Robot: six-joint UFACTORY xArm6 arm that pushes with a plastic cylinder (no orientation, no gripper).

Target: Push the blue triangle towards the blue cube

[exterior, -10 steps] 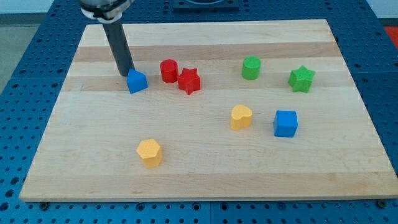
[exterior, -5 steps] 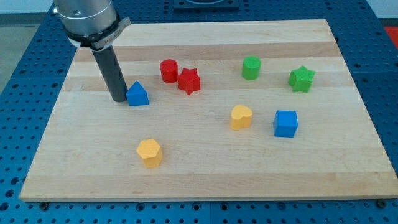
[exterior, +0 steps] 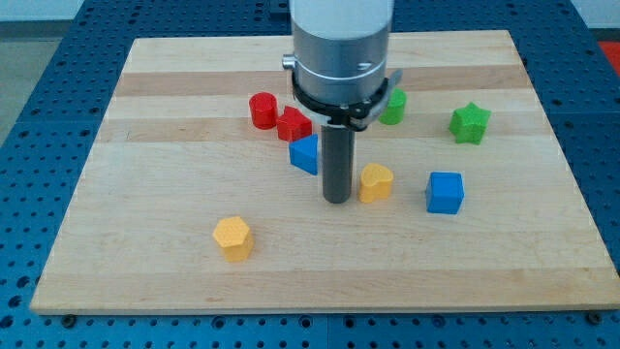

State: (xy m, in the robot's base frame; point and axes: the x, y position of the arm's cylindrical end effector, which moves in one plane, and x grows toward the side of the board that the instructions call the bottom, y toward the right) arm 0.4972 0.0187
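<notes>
- The grey cylindrical arm body [exterior: 341,48] comes down from the view's top centre.
- The straight dark rod [exterior: 337,160] hangs upright beneath it.
- My tip [exterior: 336,200] rests on the surface.

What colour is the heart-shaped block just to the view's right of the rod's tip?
Yellow. The heart block shows clearly in the camera view, right beside my tip.

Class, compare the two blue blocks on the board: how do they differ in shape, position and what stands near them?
The blue triangle lies near the board's middle; the blue cube sits further to the view's right and lower. The triangle is just to the view's left of my rod and touches or nearly touches the red star; the cube stands free and fully visible. My tip is nearer the triangle. Both are blue.
</notes>
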